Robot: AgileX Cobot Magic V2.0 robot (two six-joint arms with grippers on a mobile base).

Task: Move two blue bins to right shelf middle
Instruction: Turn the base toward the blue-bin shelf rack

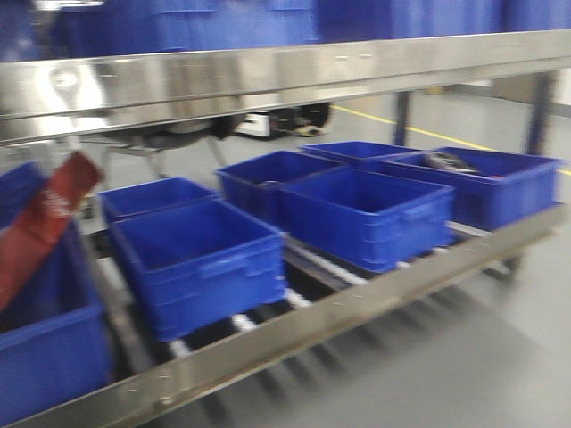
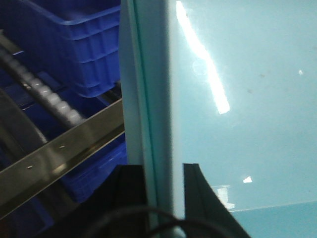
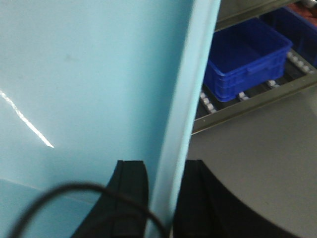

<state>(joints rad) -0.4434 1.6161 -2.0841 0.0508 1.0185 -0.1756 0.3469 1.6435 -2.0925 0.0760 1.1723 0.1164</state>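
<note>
Blue rectangular plastic bins (image 1: 366, 218) sit open-topped in two rows on a stainless-steel roller shelf (image 1: 357, 308) in the front view, spread from 9 o'clock across to 3 o'clock. The near bin at 8 o'clock has a red-brown flat object (image 1: 40, 223) leaning tilted over its edge. The bin at 2 o'clock holds a small dark item (image 1: 451, 160), too blurred to identify. At 12 o'clock runs an upper steel shelf rail (image 1: 268, 80) with more blue bins above it.

In the left wrist view, the left gripper (image 2: 163, 166) at 6 o'clock has one black finger on each side of the raised rim of a pale turquoise glossy plastic panel (image 2: 237, 124), clamped on it. A ribbed blue bin wall (image 2: 84, 44) shows at 11 o'clock, with a steel rail (image 2: 59, 153) slanting across 8 o'clock.

In the right wrist view, the right gripper (image 3: 167, 161) likewise pinches the rim of the pale turquoise panel (image 3: 89, 74), which fills 9 to 12 o'clock. I cannot tell whether this panel is a bin's wall. A blue bin rests on rollers at 2 o'clock, grey floor (image 3: 267, 148) lies at 4 o'clock, and a black cable (image 3: 74, 191) loops at 7 o'clock.
</note>
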